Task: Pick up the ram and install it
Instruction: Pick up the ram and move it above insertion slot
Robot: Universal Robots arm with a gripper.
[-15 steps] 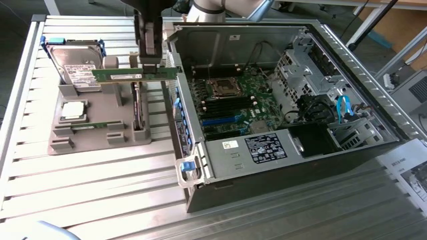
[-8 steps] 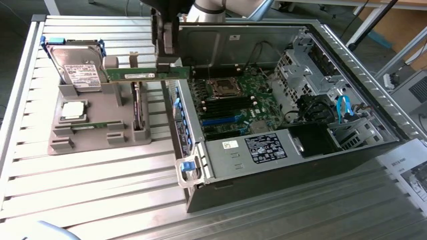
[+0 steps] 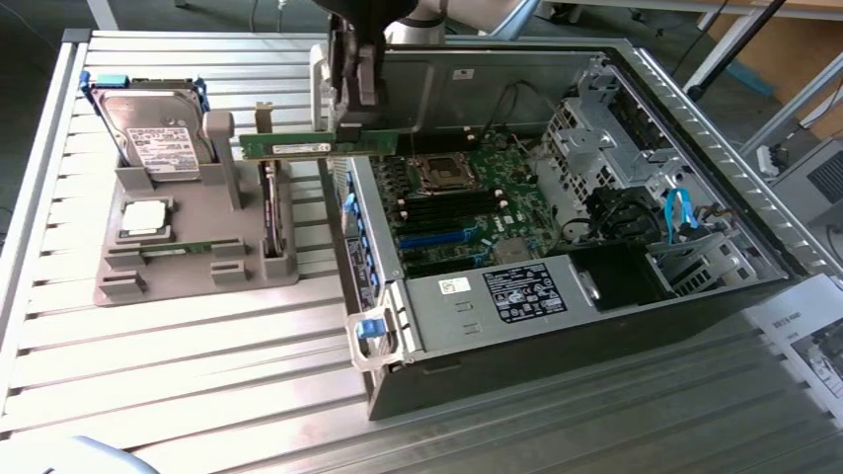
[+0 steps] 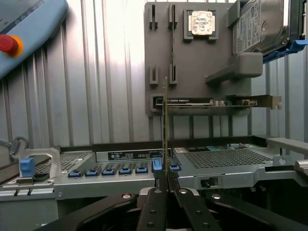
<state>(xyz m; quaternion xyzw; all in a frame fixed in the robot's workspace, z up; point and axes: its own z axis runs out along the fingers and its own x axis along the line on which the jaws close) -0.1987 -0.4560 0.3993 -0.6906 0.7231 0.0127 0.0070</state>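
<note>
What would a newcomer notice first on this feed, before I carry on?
The gripper, shut on the ram, holds that green stick level over the edge of the open computer case, high in the exterior view's middle. Inside the case the motherboard lies bare. On the exterior view's left a grey holder carries a hard drive standing upright and a silver processor chip.

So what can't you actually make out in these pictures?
- Exterior view: the arm above the gripper is cut off by the top edge.
- Wrist view: the memory stick shows edge-on, so its chips are hidden.
- Wrist view: the hard drive runs past the picture's edge.
- Exterior view: label print too small.
</note>
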